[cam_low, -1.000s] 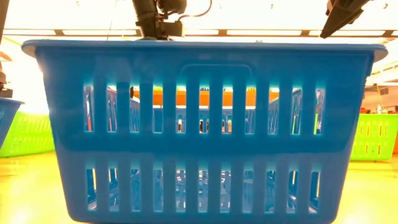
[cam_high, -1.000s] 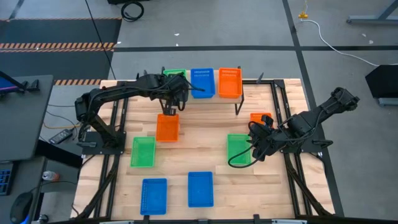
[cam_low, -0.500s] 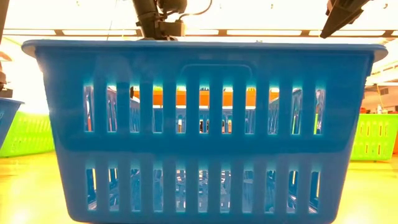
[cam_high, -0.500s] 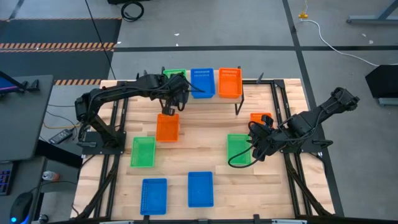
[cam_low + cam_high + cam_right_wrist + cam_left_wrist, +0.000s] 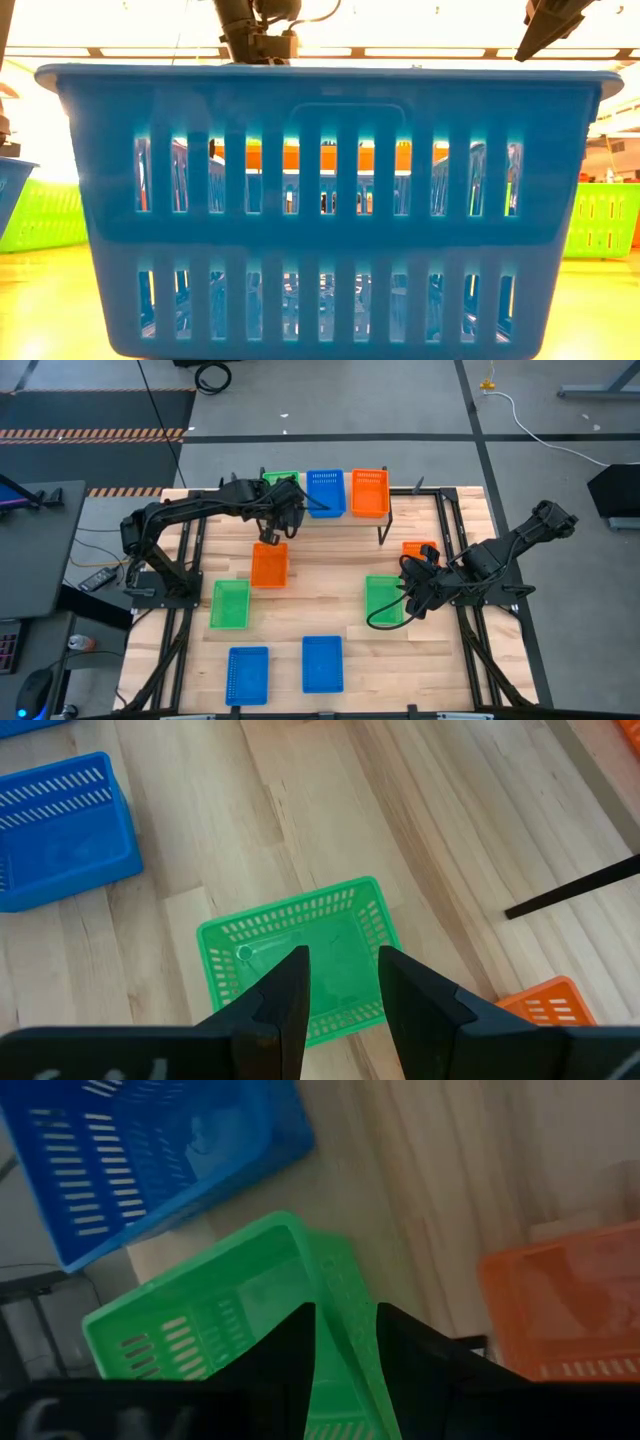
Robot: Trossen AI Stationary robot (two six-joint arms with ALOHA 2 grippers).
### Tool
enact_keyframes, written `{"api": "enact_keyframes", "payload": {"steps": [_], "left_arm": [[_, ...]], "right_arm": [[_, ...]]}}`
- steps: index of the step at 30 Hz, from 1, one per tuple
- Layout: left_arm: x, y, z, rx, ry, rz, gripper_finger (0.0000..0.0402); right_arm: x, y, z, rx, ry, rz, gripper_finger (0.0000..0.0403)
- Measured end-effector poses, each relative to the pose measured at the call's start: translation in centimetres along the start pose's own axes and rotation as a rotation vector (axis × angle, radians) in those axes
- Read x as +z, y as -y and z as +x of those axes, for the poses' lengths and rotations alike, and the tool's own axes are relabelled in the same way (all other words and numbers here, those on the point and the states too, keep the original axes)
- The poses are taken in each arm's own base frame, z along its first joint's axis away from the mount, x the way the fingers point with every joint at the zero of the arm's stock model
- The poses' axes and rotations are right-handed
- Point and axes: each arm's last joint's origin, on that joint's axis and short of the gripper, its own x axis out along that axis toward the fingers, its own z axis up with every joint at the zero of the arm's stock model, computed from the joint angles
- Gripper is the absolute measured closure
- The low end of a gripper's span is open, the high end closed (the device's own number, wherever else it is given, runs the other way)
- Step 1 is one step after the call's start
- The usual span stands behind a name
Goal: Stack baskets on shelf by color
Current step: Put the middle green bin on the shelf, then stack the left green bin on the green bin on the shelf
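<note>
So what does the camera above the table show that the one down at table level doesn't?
Only the high view shows the shelf holding a green, a blue and an orange basket, the left gripper at that green one, and the right gripper over another green basket.

Only the low view shows bright ceiling lights.

Both show the front blue basket, which fills most of the low view.
</note>
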Motion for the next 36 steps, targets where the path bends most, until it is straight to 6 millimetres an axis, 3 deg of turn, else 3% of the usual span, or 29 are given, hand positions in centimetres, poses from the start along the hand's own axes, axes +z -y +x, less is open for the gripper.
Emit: {"api": "enact_keyframes", "payload": {"steps": [11,20,24,27,32,36], "left_arm": [[0.2,-0.2,-0.3,0.089,-0.042,-0.048,0.0283],[0.7,1.2,-4.5,0.173,0.041,-0.100,0.0263],[0.9,2.9,-6.3,0.123,0.077,-0.256,0.0256],[0.9,5.0,-6.9,-0.014,0.029,-0.356,0.0251],[0.7,8.9,-7.8,-0.236,-0.131,-0.396,0.0248],[1.5,11.5,-9.1,-0.319,-0.168,-0.446,0.0248]], "right_arm": [[0.0,0.0,0.0,-0.001,0.000,0.004,0.0275],[0.0,0.0,0.0,-0.001,0.000,0.001,0.0275],[0.0,0.0,0.0,-0.001,0.000,0.000,0.0275],[0.0,0.0,0.0,0.000,0.000,0.000,0.0275],[0.0,0.0,0.0,0.002,0.002,0.002,0.0275],[-0.1,-0.2,-0.1,0.010,0.004,-0.005,0.0275]]}}
